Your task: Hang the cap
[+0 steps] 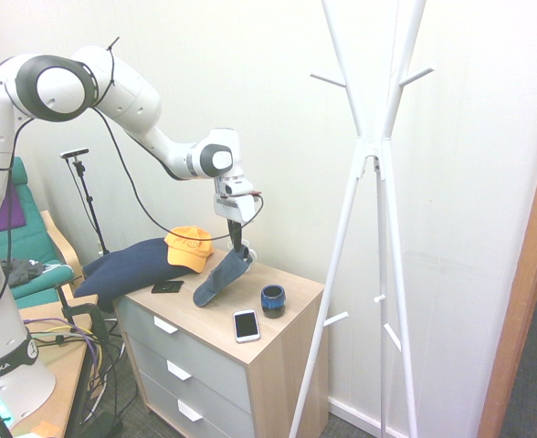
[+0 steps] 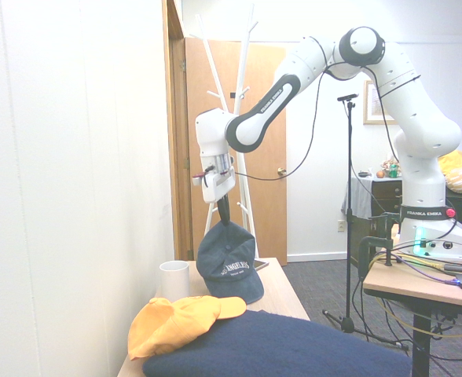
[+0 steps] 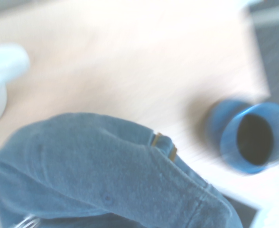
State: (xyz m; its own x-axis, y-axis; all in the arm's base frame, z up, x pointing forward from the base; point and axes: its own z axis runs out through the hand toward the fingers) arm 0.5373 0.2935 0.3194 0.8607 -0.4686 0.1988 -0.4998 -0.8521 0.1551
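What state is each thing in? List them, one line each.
blue cap: held by the gripper, hanging, low end by the dresser top
gripper: shut on the blue cap
yellow cap: lying on the cushion
cushion: lying on the dresser
phone: flat, screen up
blue cup: upright
white mug: upright
drawers: closed
coat stand: upright, hooks bare

- A white robot arm (image 1: 127, 96) reaches out from its base, bent at the elbow, wrist angled steeply downward.
- The gripper (image 1: 238, 245) hangs at the end, pointing almost straight down.
- Its dark fingers (image 2: 222, 210) are pressed together, pinching the top of a blue cap (image 2: 229, 269) that dangles below.
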